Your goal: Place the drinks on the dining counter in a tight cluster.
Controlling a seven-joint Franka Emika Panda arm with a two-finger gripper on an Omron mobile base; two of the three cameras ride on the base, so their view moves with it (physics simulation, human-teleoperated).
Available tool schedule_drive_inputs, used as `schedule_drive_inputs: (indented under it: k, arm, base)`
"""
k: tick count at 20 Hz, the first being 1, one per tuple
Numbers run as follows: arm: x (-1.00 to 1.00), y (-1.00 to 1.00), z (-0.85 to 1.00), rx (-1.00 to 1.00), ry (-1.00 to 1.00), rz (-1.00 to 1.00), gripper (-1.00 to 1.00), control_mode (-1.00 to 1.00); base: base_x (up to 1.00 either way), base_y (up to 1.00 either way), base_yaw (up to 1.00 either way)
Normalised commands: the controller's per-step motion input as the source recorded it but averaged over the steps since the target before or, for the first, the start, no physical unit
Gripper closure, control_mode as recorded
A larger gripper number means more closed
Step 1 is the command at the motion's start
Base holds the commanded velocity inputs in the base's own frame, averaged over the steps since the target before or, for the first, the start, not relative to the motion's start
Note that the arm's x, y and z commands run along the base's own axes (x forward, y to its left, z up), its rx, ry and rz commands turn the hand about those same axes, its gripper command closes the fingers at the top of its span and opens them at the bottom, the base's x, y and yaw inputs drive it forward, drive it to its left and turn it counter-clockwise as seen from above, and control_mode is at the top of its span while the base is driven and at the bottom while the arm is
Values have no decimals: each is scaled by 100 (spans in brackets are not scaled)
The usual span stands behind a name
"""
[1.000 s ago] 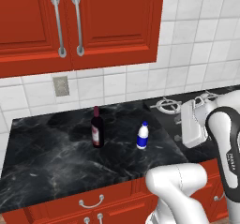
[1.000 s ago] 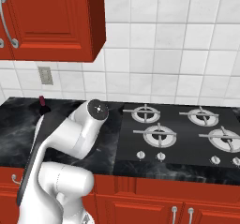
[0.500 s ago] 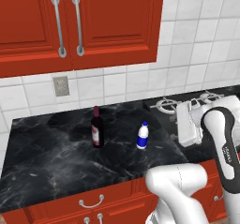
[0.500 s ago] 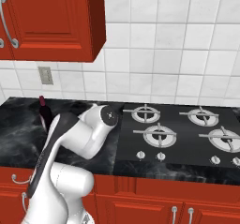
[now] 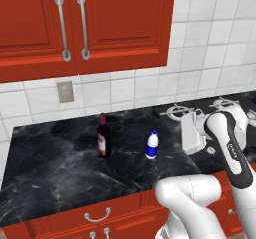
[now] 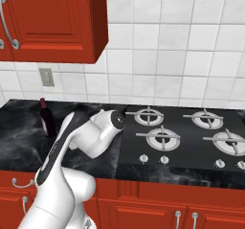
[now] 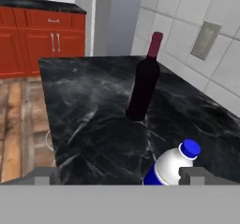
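Note:
The dark wine bottle (image 5: 103, 136) with a pale label stands upright on a black marble-look counter (image 5: 60, 173) beside the stove. To its right is the small blue-and-white bottle (image 5: 152, 145), which has a blue cap. My gripper (image 5: 189, 137) hovers just right of this small bottle, apart from it. In the hand view the gripper (image 7: 119, 174) is open with its tips wide apart and nothing between them. The small bottle (image 7: 171, 169) is close at lower right and the wine bottle (image 7: 143, 85) farther ahead. The yellow bottle and the counter with the sink are out of view.
Stove burners (image 6: 162, 137) with knobs take up the counter's right part. Red wall cabinets (image 5: 85, 23) hang overhead above a tiled wall with an outlet (image 5: 65, 91). In the hand view, another black-topped run of red cabinets (image 7: 42, 35) stands across a wooden floor (image 7: 18, 124).
My hand has slid a little left, closer to the blue-and-white bottle, and the elbow has swung with it. Both bottles stand where they were.

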Motion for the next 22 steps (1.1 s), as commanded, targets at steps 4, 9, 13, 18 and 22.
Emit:
schedule_drive_inputs:
  k: [4,9,13,18,22]
  arm:
    - [22,3,-24,0,3,1,-100,-100]
    - [21,5,-20,0,0,0,-100,-100]
    - [22,7,-17,3,0,0,-100,-100]
    - [24,9,-19,3,0,0,-100,-100]
    - [29,8,-21,0,1,0,-100,-100]
  base:
    - [0,0,0]
    - [0,0,0]
    - [0,0,0]
    - [0,0,0]
    - [0,0,0]
